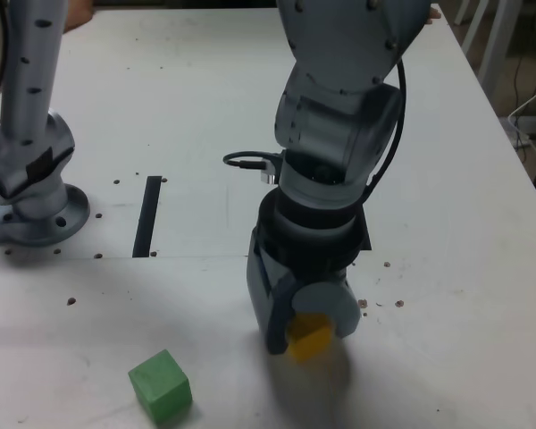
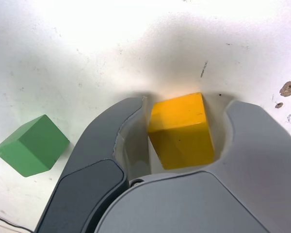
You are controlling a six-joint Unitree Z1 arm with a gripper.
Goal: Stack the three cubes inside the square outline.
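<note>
Nearest the exterior camera, a small solid green cube point(image 1: 161, 384) sits on the white worktop point(image 1: 464, 268), close to the front edge and toward the exterior view's left. Just behind it and toward the exterior view's right, the grey two-jawed hand point(image 1: 311, 332) points down at the worktop with a small solid yellow cube point(image 1: 310, 336) between its jaws. In the wrist view the yellow cube point(image 2: 181, 131) lies between the jaws, its left edge near the dark jaw and a thin gap visible on the light jaw's side; whether the hand point(image 2: 184, 126) has clamped it or only brackets it cannot be told. The green cube point(image 2: 32, 145) lies apart from the hand, beside the dark jaw. Farther back, a straight black strip point(image 1: 147, 215) lies flat on the worktop, and beyond it at the exterior view's left stands the grey metal arm base point(image 1: 34, 192). Small dark specks dot the surface.
</note>
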